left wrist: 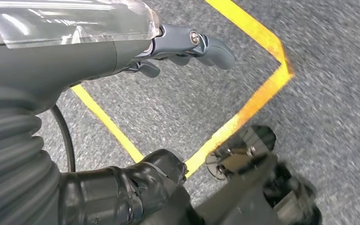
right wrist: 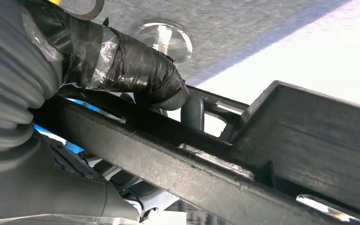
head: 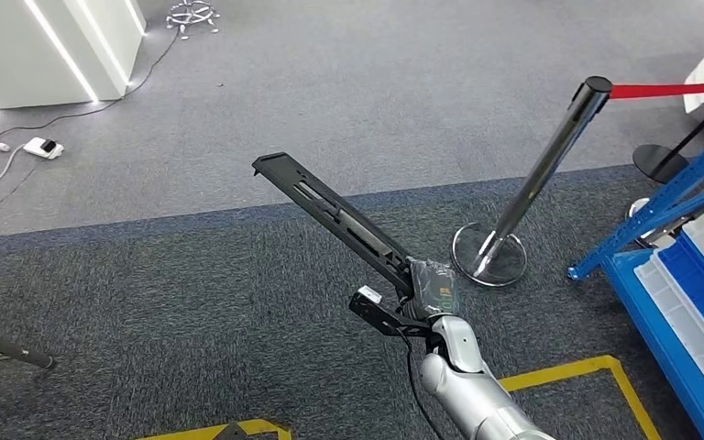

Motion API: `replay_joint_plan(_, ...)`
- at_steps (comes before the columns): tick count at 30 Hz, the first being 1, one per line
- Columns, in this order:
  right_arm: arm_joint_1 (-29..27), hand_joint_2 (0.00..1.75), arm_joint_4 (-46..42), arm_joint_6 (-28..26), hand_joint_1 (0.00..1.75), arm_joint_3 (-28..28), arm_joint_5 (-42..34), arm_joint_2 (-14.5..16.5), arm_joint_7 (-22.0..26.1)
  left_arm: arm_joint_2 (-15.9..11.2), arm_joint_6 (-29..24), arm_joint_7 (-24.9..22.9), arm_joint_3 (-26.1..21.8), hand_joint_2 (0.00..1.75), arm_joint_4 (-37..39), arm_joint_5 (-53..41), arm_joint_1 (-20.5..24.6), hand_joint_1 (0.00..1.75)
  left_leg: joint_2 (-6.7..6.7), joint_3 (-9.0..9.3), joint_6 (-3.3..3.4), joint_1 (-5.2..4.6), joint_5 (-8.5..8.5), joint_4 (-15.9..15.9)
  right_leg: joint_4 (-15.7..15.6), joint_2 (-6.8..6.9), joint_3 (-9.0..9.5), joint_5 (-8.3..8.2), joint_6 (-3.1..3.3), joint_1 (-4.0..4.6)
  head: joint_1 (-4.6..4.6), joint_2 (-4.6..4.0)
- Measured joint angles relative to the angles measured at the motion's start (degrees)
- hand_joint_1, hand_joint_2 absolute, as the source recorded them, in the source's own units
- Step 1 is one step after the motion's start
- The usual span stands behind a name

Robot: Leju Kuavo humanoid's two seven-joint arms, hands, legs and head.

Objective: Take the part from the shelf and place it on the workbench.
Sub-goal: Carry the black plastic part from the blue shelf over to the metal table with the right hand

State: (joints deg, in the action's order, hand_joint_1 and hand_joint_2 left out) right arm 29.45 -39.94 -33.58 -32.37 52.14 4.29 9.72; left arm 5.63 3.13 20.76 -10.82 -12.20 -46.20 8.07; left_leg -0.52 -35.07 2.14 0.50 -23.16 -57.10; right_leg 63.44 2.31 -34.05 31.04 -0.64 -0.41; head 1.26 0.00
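Head view shows the right hand [head: 429, 291] holding the long black part [head: 335, 213] by its near end, up over the grey carpet [head: 192, 293]. It looks stiff and light, so grip near the middle. The left hand [left wrist: 187, 47] holds nothing, fingers loosely apart

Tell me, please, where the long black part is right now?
The long black part is in the right hand, slanting over the grey carpet, left of the chrome stanchion.
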Motion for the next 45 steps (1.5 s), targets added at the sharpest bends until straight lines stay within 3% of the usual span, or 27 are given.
replay_joint_plan(2, -0.2, 1.75, 0.0, 0.0, 1.75, 0.0, -0.2, -0.1, 0.1, 0.0, -0.1, 0.0, 0.0, 1.75, 0.0, 0.0, 0.3, 0.00, 1.31, -0.02, 0.28, -0.04, 0.05, 0.0, 8.0, -2.00, -3.89, 3.51, -0.16, -0.12, -0.02, 0.00)
replay_joint_plan(3, -0.4, 1.75, 0.0, 0.0, 1.75, 0.0, -0.3, -0.2, 0.1, 0.0, -0.1, 0.0, 0.0, 1.75, 0.0, -0.1, 0.3, 0.00, 2.10, -0.02, 0.31, -0.04, 0.04, 0.0, 11.0, -2.24, -5.53, 4.21, -0.25, -0.17, -0.02, 0.00)
replay_joint_plan(4, -0.5, 1.75, 0.0, 0.0, 1.75, 0.0, -0.3, -0.3, 0.1, 0.0, -0.1, 0.0, 0.0, 1.75, 0.0, -0.1, 0.3, 0.00, 2.93, -0.02, 0.28, -0.02, 0.01, -0.1, 11.8, -2.33, -6.21, 3.63, -0.31, -0.26, -0.02, 0.00)
replay_joint_plan(6, -0.7, 1.75, 0.0, 0.0, 1.75, 0.0, -0.3, -0.3, 0.1, 0.0, -0.1, 0.0, 0.0, 1.75, 0.0, -0.1, 0.2, 0.00, 4.61, -0.02, 0.02, 0.08, -0.18, -0.6, 6.7, -2.86, -4.32, -0.46, -0.39, -0.62, -0.02, 0.00)
replay_joint_plan(8, -0.6, 1.75, 0.0, 0.0, 1.75, 0.0, -0.4, -0.3, 0.1, 0.0, -0.1, 0.0, 0.0, 1.75, 0.0, -0.1, 0.3, 0.00, 6.03, -0.36, -0.52, 0.12, -0.55, -1.4, -0.6, -5.26, -1.12, -3.45, -0.45, -1.11, -0.01, 0.00)
replay_joint_plan(10, -0.6, 1.75, 0.0, 0.0, 1.75, 0.0, -0.4, -0.3, 0.2, 0.0, -0.1, 0.0, 0.0, 1.75, 0.0, -0.1, 0.3, 0.00, 7.22, -0.99, -1.25, 0.20, -0.58, -1.9, -3.2, -6.78, 0.03, -3.70, -0.37, -1.17, 0.00, 0.00)
replay_joint_plan(12, -0.6, 1.75, 0.0, -0.1, 1.75, 0.0, -0.4, -0.3, 0.2, 0.0, -0.1, 0.0, 0.0, 1.75, 0.0, -0.2, 0.0, 0.00, 8.16, -1.45, -2.03, 0.46, -0.35, -1.8, -3.5, -5.72, 0.13, -3.92, 0.17, -1.00, 0.00, 0.00)
replay_joint_plan(14, -0.5, 1.75, 0.0, -0.1, 1.75, 0.0, -0.5, 0.0, 0.2, -0.1, -0.1, -0.1, 0.0, 1.75, 0.0, -0.2, -0.2, 0.00, 6.15, -2.31, -2.55, 0.40, -1.34, -3.3, -4.0, -4.37, 0.45, -4.25, 1.04, -0.99, 0.05, 0.00)
replay_joint_plan(16, -0.4, 1.75, 0.0, -0.2, 1.75, 0.0, -0.5, 0.1, 0.3, -0.1, -0.1, -0.1, 0.0, 1.75, 0.0, -0.2, 0.0, 0.00, 2.54, -5.03, -2.84, 0.26, -4.52, -9.3, -4.4, -2.84, 0.72, -4.31, 1.68, -0.72, 0.11, 0.00)
replay_joint_plan(18, -0.4, 1.75, 0.0, -0.2, 1.75, 0.0, -0.5, 0.1, 0.3, -0.1, -0.1, -0.1, 0.0, 1.75, 0.0, -0.4, 0.2, 0.00, 1.09, -8.44, -3.05, 0.33, -7.45, -16.5, -4.4, -1.15, 0.79, -4.15, 1.96, -0.34, 0.13, 0.00)
replay_joint_plan(19, -0.4, 1.75, 0.0, -0.2, 1.75, 0.0, -0.4, 0.1, 0.4, 0.0, -0.1, -0.1, 0.0, 1.75, 0.0, -0.5, 0.2, 0.00, 0.92, -9.11, -3.05, 0.35, -7.59, -17.9, -4.4, -0.38, 0.82, -4.06, 2.02, -0.22, 0.13, 0.00)
replay_joint_plan(20, -0.5, 1.75, 0.0, -0.2, 1.75, 0.0, -0.4, 0.1, 0.4, 0.0, -0.2, -0.1, 0.0, 1.75, 0.0, -0.6, 0.1, 0.00, 0.78, -8.58, -2.97, 0.34, -6.64, -17.1, -4.4, 0.36, 0.90, -3.96, 2.03, -0.13, 0.13, 0.00)
replay_joint_plan(21, -0.5, 1.75, 0.0, -0.2, 1.75, 0.0, -0.3, 0.1, 0.3, -0.1, -0.3, -0.2, 0.0, 1.75, 0.0, -0.6, 0.1, 0.00, 0.47, -6.86, -2.79, 0.28, -4.86, -14.0, -4.4, 1.03, 1.04, -3.84, 1.97, -0.07, 0.13, 0.00)
replay_joint_plan(23, -0.4, 1.75, 0.0, -0.2, 1.75, 0.0, -0.3, 0.1, 0.2, -0.1, -0.4, -0.2, 0.0, 1.75, 0.0, -0.7, 0.2, 0.00, -1.85, -2.44, -2.08, -0.28, -1.82, -5.6, -4.4, 2.32, 1.41, -3.51, 1.70, 0.14, 0.13, 0.00)
replay_joint_plan(25, -0.4, 1.75, 0.0, -0.2, 1.75, 0.0, -0.3, 0.1, 0.1, -0.1, -0.5, -0.2, 0.0, 1.75, 0.0, -0.8, 0.4, 0.00, -3.41, -0.47, -1.25, -0.99, -1.14, -1.7, -4.4, 3.39, 1.64, -3.27, 1.29, 0.38, 0.12, 0.00)
replay_joint_plan(27, -0.4, 1.75, 0.0, -0.2, 1.75, 0.0, -0.3, 0.2, 0.1, -0.1, -0.6, -0.2, 0.0, 1.75, 0.0, -0.9, 0.3, 0.00, -2.40, -0.42, -0.65, -1.15, -1.09, -1.4, -4.6, 4.37, 1.92, -3.10, 0.79, 0.46, 0.13, 0.00)
replay_joint_plan(28, -0.4, 1.75, -0.1, -0.2, 1.75, 0.0, -0.3, 0.2, 0.1, -0.2, -0.6, -0.2, 0.0, 1.75, 0.0, -0.9, 0.2, 0.00, -1.80, -0.25, -0.39, -0.99, -0.94, -1.1, -4.4, 3.96, 2.00, -2.79, 0.49, 0.37, 0.10, 0.00)
replay_joint_plan(30, -0.4, 1.75, -0.2, -0.2, 1.75, 0.0, -0.3, 0.2, 0.2, -0.2, -0.6, -0.2, 0.0, 1.75, 0.0, -1.0, 0.2, 0.00, -0.60, 0.13, 0.23, -0.55, -0.59, -0.4, -1.4, 1.19, 0.79, -0.77, 0.06, 0.18, 0.03, 0.00)
replay_joint_plan(32, -0.5, 1.75, -0.2, -0.2, 1.75, 0.0, -0.3, 0.1, 0.2, -0.2, -0.6, -0.2, 0.0, 1.75, 0.0, -1.1, 0.4, 0.00, 0.64, 0.20, 0.56, -0.39, -0.52, -0.3, 5.6, -1.58, -2.71, 2.63, -0.06, -0.01, -0.02, 0.00)
replay_joint_plan(34, -0.9, 1.75, -0.1, -0.2, 1.75, 0.0, -0.3, -0.1, 0.2, -0.2, -0.6, -0.2, 0.0, 1.75, 0.0, -1.1, 0.3, 0.00, 2.17, 0.18, 0.63, -0.40, -0.59, -0.5, 11.3, -2.16, -5.91, 4.04, -0.17, -0.06, -0.03, 0.00)
replay_joint_plan(35, -1.0, 1.75, -0.1, -0.1, 1.75, 0.0, -0.3, -0.1, 0.1, -0.2, -0.6, -0.2, 0.0, 1.75, 0.0, -1.1, 0.3, 0.00, 3.05, 0.17, 0.60, -0.38, -0.66, -0.7, 11.2, -2.25, -6.22, 3.01, -0.19, -0.11, -0.03, 0.00)
replay_joint_plan(36, -1.1, 1.75, -0.1, -0.1, 1.75, 0.0, -0.3, -0.2, 0.1, -0.2, -0.6, -0.2, 0.0, 1.75, 0.0, -1.1, 0.2, 0.00, 3.91, 0.18, 0.49, -0.33, -0.77, -1.0, 9.0, -2.44, -5.48, 1.03, -0.18, -0.23, -0.02, 0.00)
replay_joint_plan(37, -1.1, 1.75, -0.1, -0.1, 1.75, 0.0, -0.3, -0.2, 0.1, -0.1, -0.6, -0.2, 0.0, 1.75, 0.0, -1.1, 0.2, 0.00, 4.74, 0.12, 0.30, -0.27, -0.97, -1.3, 5.1, -3.19, -3.95, -1.31, -0.19, -0.44, -0.03, 0.00)
replay_joint_plan(39, -1.0, 1.75, -0.1, -0.1, 1.75, 0.0, -0.3, -0.2, 0.2, -0.1, -0.6, -0.2, 0.0, 1.75, 0.0, -1.1, 0.3, 0.00, 6.17, -0.32, -0.27, -0.25, -1.28, -2.1, -1.2, -5.53, -1.20, -3.79, -0.23, -0.83, -0.02, 0.00)
replay_joint_plan(41, -1.0, 1.75, -0.1, -0.1, 1.75, 0.0, -0.3, -0.2, 0.2, -0.1, -0.6, -0.2, 0.0, 1.75, 0.0, -1.1, 0.3, 0.00, 7.43, -0.91, -0.95, -0.10, -1.22, -2.3, -2.9, -6.50, -0.37, -3.74, -0.12, -0.78, -0.02, 0.00)
replay_joint_plan(43, -1.0, 1.75, -0.2, -0.1, 1.75, 0.0, -0.3, -0.1, 0.2, -0.2, -0.6, -0.2, 0.0, 1.75, 0.0, -1.0, 0.0, 0.00, 8.21, -1.25, -1.59, 0.15, -1.08, -2.3, -3.4, -5.36, -0.16, -3.98, 0.42, -0.73, -0.03, 0.00)
replay_joint_plan(45, -0.9, 1.75, -0.2, -0.1, 1.75, -0.1, -0.2, 0.1, 0.2, -0.3, -0.6, -0.2, -0.1, 1.75, 0.0, -1.0, -0.1, 0.00, 5.83, -2.30, -2.08, 0.03, -2.43, -4.4, -4.0, -4.06, 0.15, -4.29, 1.16, -0.82, 0.07, 0.00)
